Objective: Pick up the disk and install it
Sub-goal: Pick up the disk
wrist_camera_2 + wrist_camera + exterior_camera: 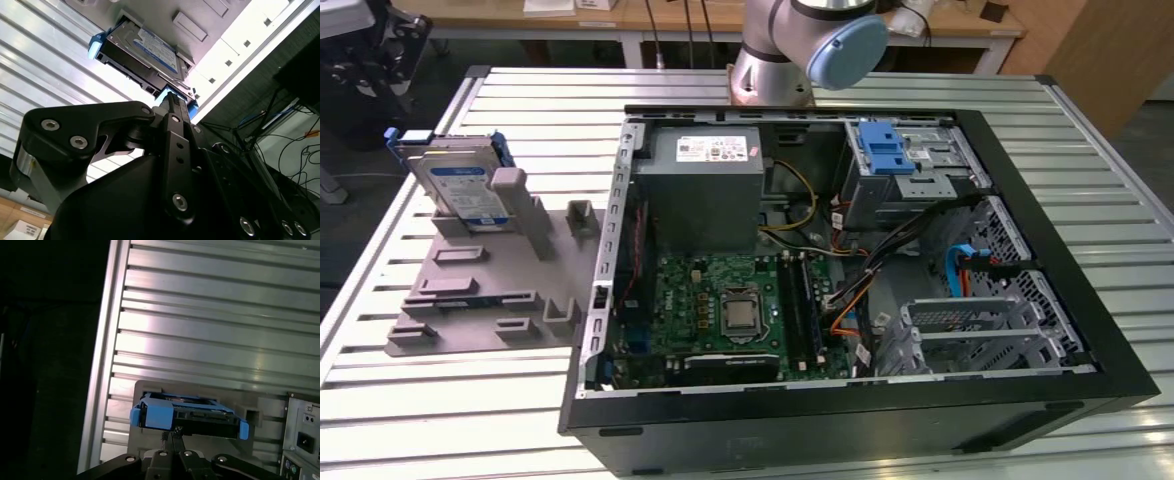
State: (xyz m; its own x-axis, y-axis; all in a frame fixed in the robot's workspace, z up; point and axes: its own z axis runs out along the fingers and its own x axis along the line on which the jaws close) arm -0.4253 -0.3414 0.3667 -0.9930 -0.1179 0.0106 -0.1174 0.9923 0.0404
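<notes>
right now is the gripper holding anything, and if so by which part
Nothing is held. The disk stands upright in the grey stand, untouched. The gripper is shut on nothing and hangs clear of the disk.

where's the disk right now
The disk stands on edge in the grey holder on the slatted table, at the exterior view's left of the open computer case.
</notes>
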